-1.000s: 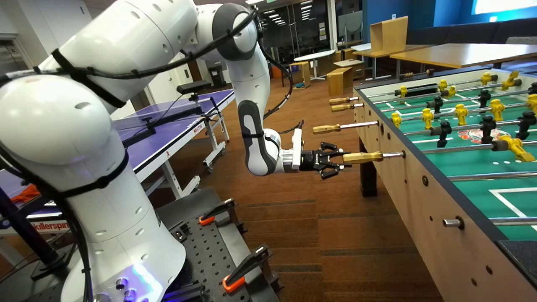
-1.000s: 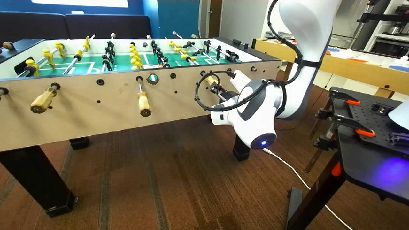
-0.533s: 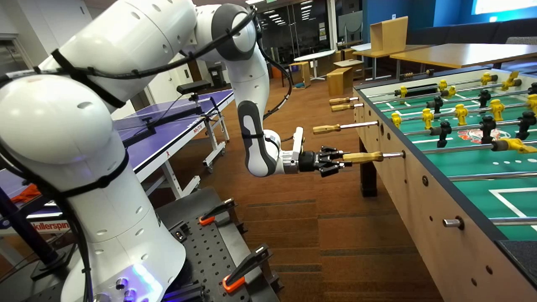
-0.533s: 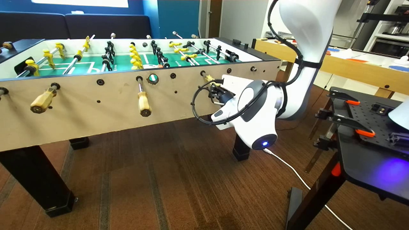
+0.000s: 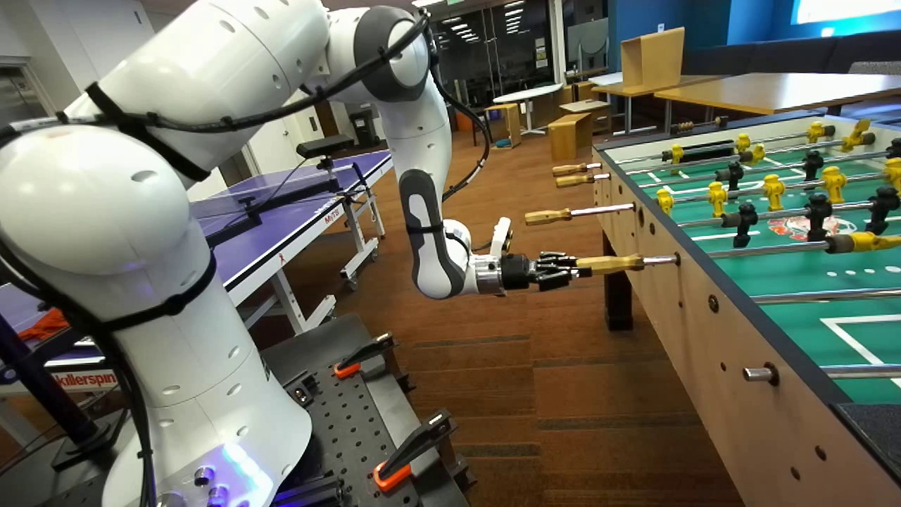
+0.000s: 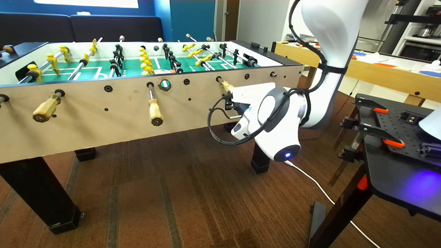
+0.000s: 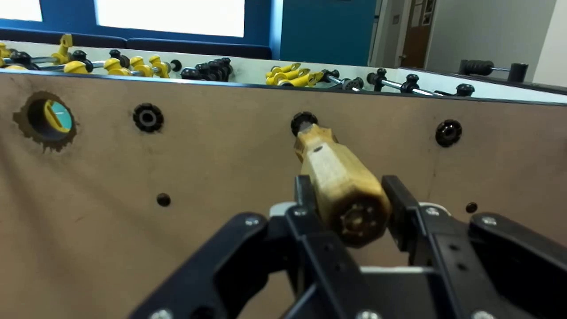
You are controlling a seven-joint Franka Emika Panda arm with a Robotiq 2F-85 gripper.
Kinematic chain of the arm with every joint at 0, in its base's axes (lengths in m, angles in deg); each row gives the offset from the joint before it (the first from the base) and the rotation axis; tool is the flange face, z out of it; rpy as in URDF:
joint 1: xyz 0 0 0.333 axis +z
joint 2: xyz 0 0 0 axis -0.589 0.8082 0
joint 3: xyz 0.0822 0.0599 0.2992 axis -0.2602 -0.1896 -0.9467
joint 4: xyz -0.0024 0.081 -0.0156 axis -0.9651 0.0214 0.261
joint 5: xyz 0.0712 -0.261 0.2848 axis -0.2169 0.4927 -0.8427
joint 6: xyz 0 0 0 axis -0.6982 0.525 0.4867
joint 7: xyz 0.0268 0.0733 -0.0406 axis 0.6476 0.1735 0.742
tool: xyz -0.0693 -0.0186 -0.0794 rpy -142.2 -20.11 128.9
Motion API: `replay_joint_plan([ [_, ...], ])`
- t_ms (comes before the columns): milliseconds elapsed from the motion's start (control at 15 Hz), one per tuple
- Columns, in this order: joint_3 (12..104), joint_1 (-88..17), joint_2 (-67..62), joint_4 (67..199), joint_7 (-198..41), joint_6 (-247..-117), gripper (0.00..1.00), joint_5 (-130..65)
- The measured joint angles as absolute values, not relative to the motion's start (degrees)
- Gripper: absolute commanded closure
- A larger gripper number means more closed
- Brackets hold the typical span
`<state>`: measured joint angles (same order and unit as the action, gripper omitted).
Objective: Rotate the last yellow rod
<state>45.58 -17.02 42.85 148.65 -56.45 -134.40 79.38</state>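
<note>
Wooden handle [image 7: 343, 181] | jaws clamped around outer end | metal rod [image 5: 659, 260] entering foosball table [image 5: 693, 320]

A white wrist housing [image 6: 253, 92] screens the handle end of the last yellow rod [image 6: 226, 86] in an exterior view; the wrist view's bottom edge crops the gripper [image 7: 347, 199], while an exterior view's right edge cuts the foosball table [image 5: 704, 338].

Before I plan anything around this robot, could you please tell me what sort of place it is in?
Most likely a game or break room: it has a tan-panelled, green-surfaced foosball table, a purple, white-edged ping-pong table, and a long dark bench along a bright blue wall.
</note>
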Motion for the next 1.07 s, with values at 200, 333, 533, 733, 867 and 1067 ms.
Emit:
replay_joint_plan([
  [200, 45.8, -16.8, 42.8, 148.8, -56.4, -134.4, 0.58, 79.6],
  [333, 45.8, -16.8, 42.8, 148.8, -56.4, -134.4, 0.83, 79.6],
  [533, 45.8, -16.8, 42.9, 148.8, -54.3, -134.5, 0.83, 79.5],
  [733, 45.6, -16.7, 42.7, 148.8, -45.4, -134.7, 0.83, 78.7],
  [867, 45.5, -16.5, 42.4, 148.7, -38.1, -135.1, 0.83, 77.7],
  [1067, 45.3, -16.3, 41.7, 148.4, -27.0, -136.3, 0.83, 75.7],
])
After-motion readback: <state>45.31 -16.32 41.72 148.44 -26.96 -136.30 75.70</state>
